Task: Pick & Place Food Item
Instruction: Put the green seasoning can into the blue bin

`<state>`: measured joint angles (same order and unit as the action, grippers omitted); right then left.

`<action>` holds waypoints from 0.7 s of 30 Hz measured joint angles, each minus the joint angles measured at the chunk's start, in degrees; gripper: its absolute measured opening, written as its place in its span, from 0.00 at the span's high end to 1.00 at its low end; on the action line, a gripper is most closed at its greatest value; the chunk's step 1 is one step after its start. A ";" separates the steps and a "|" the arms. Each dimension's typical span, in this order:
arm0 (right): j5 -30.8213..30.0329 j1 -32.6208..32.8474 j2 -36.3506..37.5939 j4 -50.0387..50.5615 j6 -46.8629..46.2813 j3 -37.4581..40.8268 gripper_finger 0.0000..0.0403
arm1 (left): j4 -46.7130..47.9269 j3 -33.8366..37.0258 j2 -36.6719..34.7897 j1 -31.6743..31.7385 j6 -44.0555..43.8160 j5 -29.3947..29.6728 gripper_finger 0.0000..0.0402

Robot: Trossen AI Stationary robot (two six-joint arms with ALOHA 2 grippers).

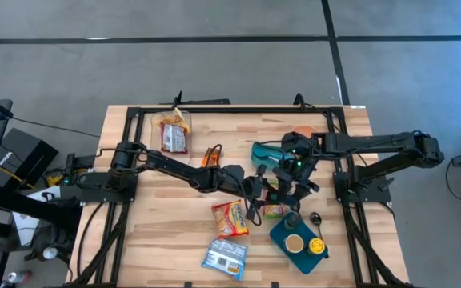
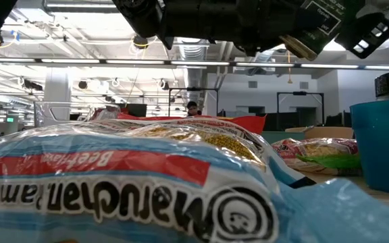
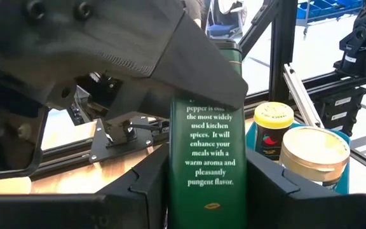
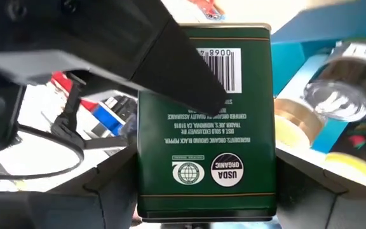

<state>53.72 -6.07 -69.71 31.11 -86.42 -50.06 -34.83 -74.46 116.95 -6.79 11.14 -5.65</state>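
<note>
Both end effectors pinch the green pepper tin (image 3: 207, 159) between them: left end effector (image 3: 205, 184), right end effector (image 4: 205, 184), above the table (image 1: 158, 232).

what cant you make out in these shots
- High view: the green pepper tin is hidden under both arms where they meet.
- Left wrist view: the tin's upper text is covered by the right claw.
- Right wrist view: part of the barcode is covered by the left claw.
- Low view: the ramen packet blocks most of the table.
</note>
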 joint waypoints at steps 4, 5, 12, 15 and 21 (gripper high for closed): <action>-1.60 0.04 0.00 0.31 5.48 0.05 0.29 | 0.40 0.07 0.00 0.00 0.14 0.03 0.63; -1.92 0.04 0.00 0.34 6.15 0.06 0.29 | 0.42 0.09 0.00 0.00 0.15 0.06 0.63; -2.35 0.07 0.00 0.22 8.15 0.08 0.29 | 0.40 0.11 0.00 0.00 0.11 0.07 0.63; -2.33 0.07 0.00 0.15 8.36 0.07 0.29 | 0.37 0.11 0.00 0.00 0.09 0.02 0.63; -2.31 0.07 0.02 -0.14 8.41 0.06 0.27 | 0.30 0.11 0.00 0.00 -0.22 -0.17 0.63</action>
<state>51.42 -6.00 -69.69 30.98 -78.01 -50.00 -34.54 -74.35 116.95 -6.79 10.92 -5.82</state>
